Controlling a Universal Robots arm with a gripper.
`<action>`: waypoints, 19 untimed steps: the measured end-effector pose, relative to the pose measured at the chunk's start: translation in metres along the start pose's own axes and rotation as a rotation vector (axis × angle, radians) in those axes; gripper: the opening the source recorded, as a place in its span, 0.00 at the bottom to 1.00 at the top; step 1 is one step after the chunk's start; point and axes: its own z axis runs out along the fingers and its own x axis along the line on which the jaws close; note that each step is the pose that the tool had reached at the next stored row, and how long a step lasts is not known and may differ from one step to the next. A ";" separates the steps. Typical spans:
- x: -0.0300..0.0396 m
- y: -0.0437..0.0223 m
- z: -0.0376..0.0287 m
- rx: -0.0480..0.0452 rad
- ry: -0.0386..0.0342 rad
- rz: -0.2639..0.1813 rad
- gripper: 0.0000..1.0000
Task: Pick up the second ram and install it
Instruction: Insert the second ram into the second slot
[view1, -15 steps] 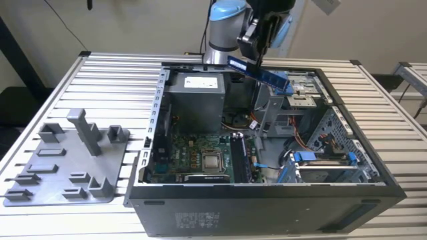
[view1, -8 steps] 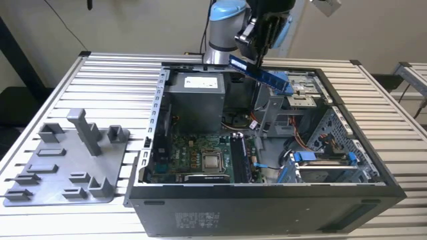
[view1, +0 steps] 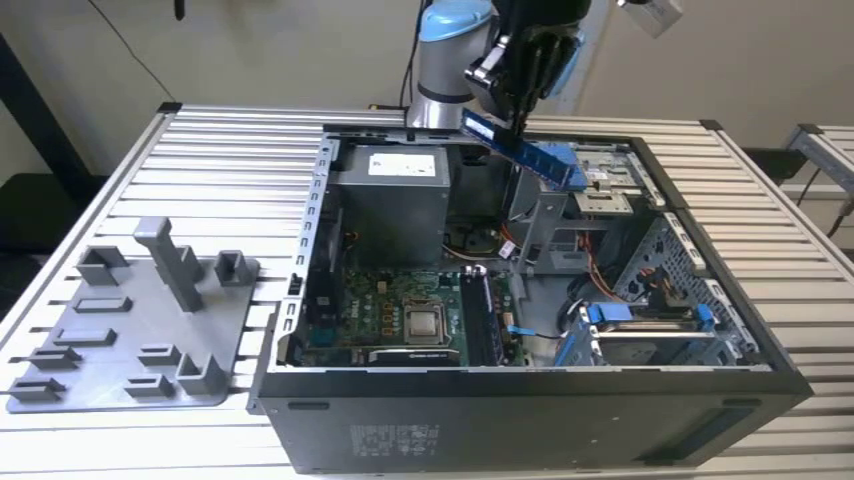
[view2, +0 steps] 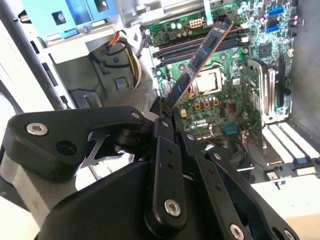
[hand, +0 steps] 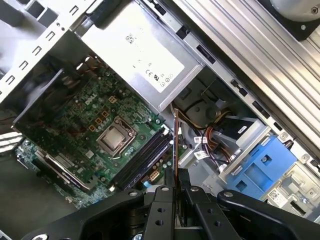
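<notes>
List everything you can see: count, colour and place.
Open metal computer case: one, black, on the table.
Slatted metal table: one, silver, under everything.
Moulded plastic tray: one, grey, exterior view's left of case.
Flat circuit motherboard: one, green, case floor.
Boxy metal power supply: one, silver-grey, inside case beside motherboard.
Plastic drive brackets: two, blue, inside case, exterior view's right.
Thin long memory stick: one, dark, tilted above motherboard.
Gripper: one, black, shut on memory stick.
Robot arm: one, grey and blue, above the case.
</notes>
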 end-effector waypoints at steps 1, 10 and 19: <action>0.0000 0.0000 0.0000 0.0003 -0.0003 0.012 0.14; 0.0000 0.0000 0.0007 0.0037 -0.0028 0.124 0.14; 0.0000 0.0000 0.0014 0.0075 -0.0053 0.244 0.14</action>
